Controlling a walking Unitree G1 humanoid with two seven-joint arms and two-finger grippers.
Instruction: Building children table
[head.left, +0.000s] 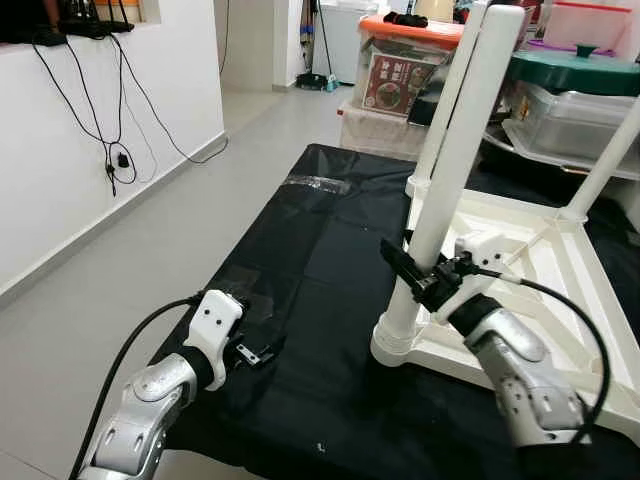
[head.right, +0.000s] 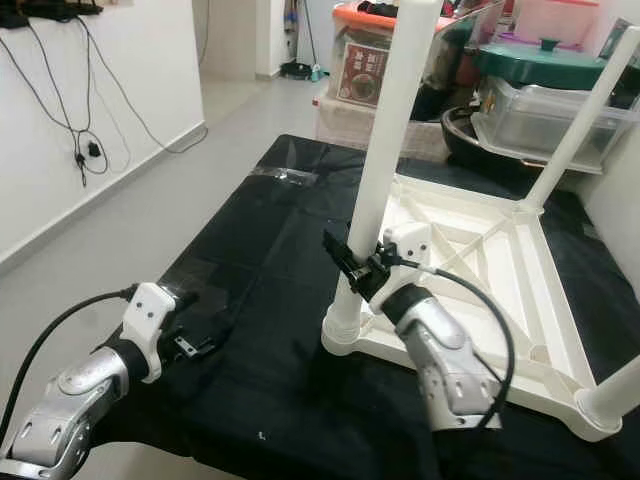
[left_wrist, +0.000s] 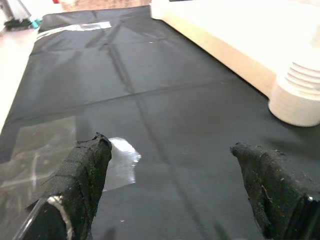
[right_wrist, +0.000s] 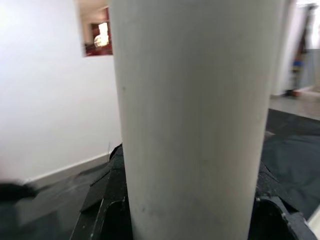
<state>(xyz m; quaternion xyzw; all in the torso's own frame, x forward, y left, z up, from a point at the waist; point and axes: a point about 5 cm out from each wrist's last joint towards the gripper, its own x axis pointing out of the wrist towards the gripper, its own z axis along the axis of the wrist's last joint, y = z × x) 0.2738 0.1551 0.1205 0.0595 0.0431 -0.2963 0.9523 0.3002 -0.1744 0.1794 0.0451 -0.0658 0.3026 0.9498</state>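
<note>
A white children's table (head.left: 560, 262) lies upside down on a black cloth (head.left: 330, 230). Its near-left leg (head.left: 455, 170) stands upright in a ribbed corner socket (left_wrist: 297, 100). My right gripper (head.left: 420, 275) is shut on that leg a little above the socket, one black finger on each side of the white tube (right_wrist: 195, 115). Two more legs (head.left: 610, 160) stand at the far corners. My left gripper (head.left: 255, 352) rests low over the cloth's near-left part, open with nothing between its fingers (left_wrist: 85, 170), well left of the table.
Clear tape patches (head.left: 315, 184) hold the cloth down. Stacked storage boxes (head.left: 405, 75) and a green-lidded container (head.left: 580, 70) crowd the back. A white wall with hanging cables (head.left: 110, 130) runs along the left, with grey floor (head.left: 150, 250) beside the cloth.
</note>
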